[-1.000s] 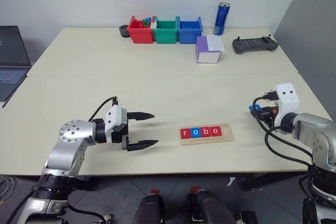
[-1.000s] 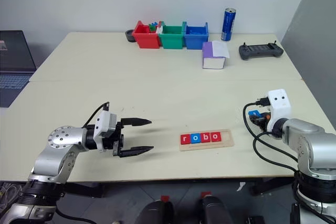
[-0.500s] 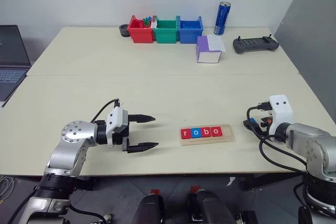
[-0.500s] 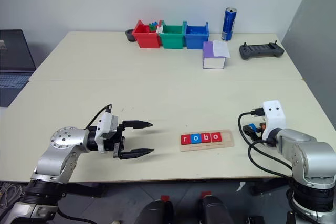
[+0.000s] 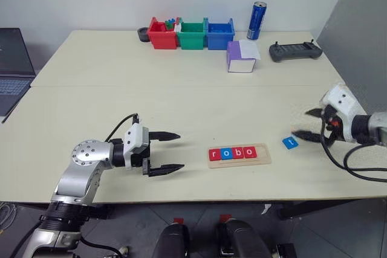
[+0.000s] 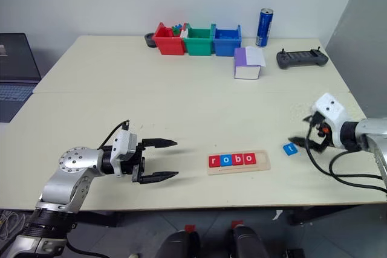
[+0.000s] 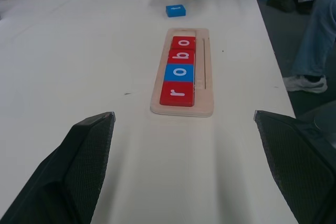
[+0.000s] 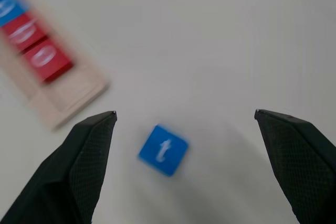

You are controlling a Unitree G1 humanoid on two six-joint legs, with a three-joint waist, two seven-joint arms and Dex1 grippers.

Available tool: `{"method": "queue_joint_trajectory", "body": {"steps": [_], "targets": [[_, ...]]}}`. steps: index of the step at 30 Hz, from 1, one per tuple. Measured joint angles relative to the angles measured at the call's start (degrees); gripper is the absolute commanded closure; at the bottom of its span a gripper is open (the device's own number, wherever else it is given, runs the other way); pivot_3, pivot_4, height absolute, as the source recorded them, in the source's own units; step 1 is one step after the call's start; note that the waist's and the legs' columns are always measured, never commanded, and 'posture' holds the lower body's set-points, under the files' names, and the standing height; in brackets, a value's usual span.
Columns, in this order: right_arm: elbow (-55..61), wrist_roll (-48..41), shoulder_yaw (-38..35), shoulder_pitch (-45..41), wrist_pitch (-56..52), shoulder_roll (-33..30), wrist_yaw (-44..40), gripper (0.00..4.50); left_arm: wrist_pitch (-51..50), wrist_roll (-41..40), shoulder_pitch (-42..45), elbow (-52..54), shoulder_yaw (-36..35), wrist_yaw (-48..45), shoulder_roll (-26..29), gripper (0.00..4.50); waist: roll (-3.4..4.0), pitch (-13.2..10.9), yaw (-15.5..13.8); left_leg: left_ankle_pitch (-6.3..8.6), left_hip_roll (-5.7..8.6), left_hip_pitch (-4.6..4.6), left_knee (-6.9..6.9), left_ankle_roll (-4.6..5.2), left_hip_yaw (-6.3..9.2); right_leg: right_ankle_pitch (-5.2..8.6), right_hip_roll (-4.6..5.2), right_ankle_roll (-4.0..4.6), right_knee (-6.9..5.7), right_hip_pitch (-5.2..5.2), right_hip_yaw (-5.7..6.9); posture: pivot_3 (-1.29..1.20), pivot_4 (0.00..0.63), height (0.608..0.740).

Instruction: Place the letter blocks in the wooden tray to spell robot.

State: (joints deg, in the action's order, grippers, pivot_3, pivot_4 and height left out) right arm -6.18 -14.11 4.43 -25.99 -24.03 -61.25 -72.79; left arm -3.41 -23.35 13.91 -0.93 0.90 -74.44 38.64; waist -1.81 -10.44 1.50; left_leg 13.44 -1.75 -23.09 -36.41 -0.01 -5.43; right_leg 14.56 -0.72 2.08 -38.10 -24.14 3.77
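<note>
On the tabletop [image 5: 181,98], just ahead of the right hand [image 5: 309,125], the last letter block, a blue t tile [image 5: 289,143], is lying flat and loose, while the wooden tray [image 5: 239,154] is sitting further out beyond it, toward the left hand [image 5: 171,150]. The tray is already carrying four tiles reading r, o, b, o [image 7: 178,71], red, blue, red, red, packed against one another, and its end nearest the right hand is standing bare. The step in hand looks to be the pickup of the t: the right hand is hanging over the tabletop with its fingers spread wide and nothing between them, and in the right wrist view the t tile [image 8: 163,150] is sitting between the two fingers, slightly toward one of them and turned at a slant, apart from both. The next move probably calls for lowering onto the tile, squaring the fingers to its edges, closing, then carrying it to the bare slot beside the last o. The left hand is hovering on the far side of the tray, its fingers also apart and holding nothing, well clear of the tiles.
</note>
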Motion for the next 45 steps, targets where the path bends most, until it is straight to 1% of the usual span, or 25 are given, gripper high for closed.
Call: {"method": "queue_joint_trajectory", "body": {"steps": [2, 4, 6, 9, 13, 16, 25, 28, 31, 38, 39, 45], "targets": [[-11.30, 4.10, 5.39, -6.02, 13.13, 0.61, -8.63, 0.03, -0.03, 0.02, 0.04, 0.36, -0.01, 0.19, -0.02, 0.00, 0.01, -0.01, 0.22, -0.01, 0.01, 0.01, 0.00, -0.01, -0.07, -0.02, 0.00, -0.02, -0.01, -0.01, -0.07, 0.00, 0.150, 0.740], [-21.03, 7.47, 8.85, -12.51, 22.14, 2.33, -13.86, 0.03, -0.06, 0.06, -0.04, 0.67, -0.09, 0.52, 0.03, 0.00, 0.02, -0.02, 0.37, -0.01, 0.00, 0.05, 0.00, -0.01, -0.09, -0.02, -0.01, -0.02, -0.03, 0.00, -0.08, 0.00, 0.150, 0.740], [-28.96, 9.64, 12.26, -18.07, 29.13, 4.01, -14.64, 0.03, -0.18, 0.06, -0.39, 1.45, -0.17, 1.10, 0.14, 0.00, 0.01, -0.02, 0.32, -0.02, -0.03, 0.06, 0.01, -0.03, -0.07, -0.02, -0.02, -0.01, -0.04, 0.01, -0.07, 0.00, 0.150, 0.740], [-36.78, 10.95, 16.18, -22.76, 36.62, 5.84, -14.86, 0.03, -0.62, -0.03, -1.87, 3.03, -0.59, 1.53, 0.67, 0.00, 0.02, -0.02, 0.10, -0.03, -0.03, 0.06, 0.03, -0.04, -0.10, -0.01, -0.02, 0.01, -0.02, 0.01, -0.09, 0.00, 0.150, 0.740], [-45.09, 12.45, 19.70, -26.51, 43.69, 8.46, -15.04, 0.03, -1.33, -0.05, -2.74, 3.86, -0.79, 2.55, 0.80, 0.00, 0.02, -0.02, -0.06, -0.03, 0.00, 0.05, 0.00, -0.05, -0.12, -0.02, 0.03, 0.02, -0.02, 0.04, -0.13, 0.00, 0.150, 0.740], [-50.08, 14.03, 20.74, -27.85, 48.10, 9.46, -15.12, 0.03, -1.44, -0.11, -3.57, 5.06, -1.02, 2.86, 1.07, 0.00, 0.02, -0.01, -0.13, -0.03, 0.02, 0.06, -0.02, -0.05, -0.13, -0.03, 0.05, 0.03, -0.03, 0.06, -0.14, 0.00, 0.150, 0.740], [-57.41, 17.79, 20.64, -29.63, 53.07, 11.44, -15.23, 0.03, -1.58, -0.27, -4.82, 5.89, -1.27, 3.08, 1.91, 0.00, 0.04, -0.01, -0.09, -0.08, 0.00, 0.12, -0.08, -0.13, -0.16, -0.03, 0.05, 0.05, -0.15, 0.07, -0.16, 0.00, 0.150, 0.740], [-58.52, 19.58, 20.50, -29.65, 53.61, 13.07, -15.23, 0.03, -1.57, -0.26, -4.99, 5.90, -1.27, 3.02, 2.45, 0.00, 0.04, -0.01, -0.01, -0.07, 0.01, 0.14, -0.22, -0.12, -0.18, 0.01, 0.06, 0.11, -0.39, 0.05, -0.20, 0.00, 0.150, 0.740], [-59.50, 20.45, 19.96, -29.76, 54.36, 13.43, -15.21, 0.58, -1.57, -0.27, -5.54, 6.06, -1.34, 3.03, 2.73, 0.00, 0.03, -0.01, -0.06, -0.02, 0.00, 0.18, -0.39, -0.06, -0.16, 0.05, 0.07, 0.17, -0.61, 0.06, -0.19, 0.00, 0.150, 0.740], [-61.00, 22.30, 19.16, -29.85, 54.98, 14.34, -15.18, 2.77, -1.58, -0.34, -5.99, 6.95, -1.58, 2.96, 3.87, 0.00, -0.03, 0.03, 0.04, -0.04, -0.03, 0.41, -0.59, -0.07, -0.17, -0.05, 0.08, 0.19, -0.86, 0.21, -0.20, 0.00, 0.150, 0.740], [-61.12, 22.37, 18.96, -29.86, 54.98, 14.42, -15.15, 3.01, -1.57, -0.36, -5.99, 7.07, -1.68, 2.95, 3.89, 0.00, -0.03, 0.03, 0.04, -0.04, -0.03, 0.47, -0.59, -0.07, -0.18, -0.06, 0.08, 0.20, -0.86, 0.26, -0.20, 0.00, 0.150, 0.740], [-61.34, 22.39, 17.37, -29.85, 53.33, 14.97, -15.33, 3.02, -1.57, -0.38, -5.71, 7.07, -1.69, 2.97, 3.86, 0.00, -0.02, 0.03, 0.12, -0.04, -0.04, 0.59, -0.57, -0.07, -0.17, -0.06, 0.07, 0.21, -0.85, 0.38, -0.20, 0.00, 0.150, 0.740]]}}
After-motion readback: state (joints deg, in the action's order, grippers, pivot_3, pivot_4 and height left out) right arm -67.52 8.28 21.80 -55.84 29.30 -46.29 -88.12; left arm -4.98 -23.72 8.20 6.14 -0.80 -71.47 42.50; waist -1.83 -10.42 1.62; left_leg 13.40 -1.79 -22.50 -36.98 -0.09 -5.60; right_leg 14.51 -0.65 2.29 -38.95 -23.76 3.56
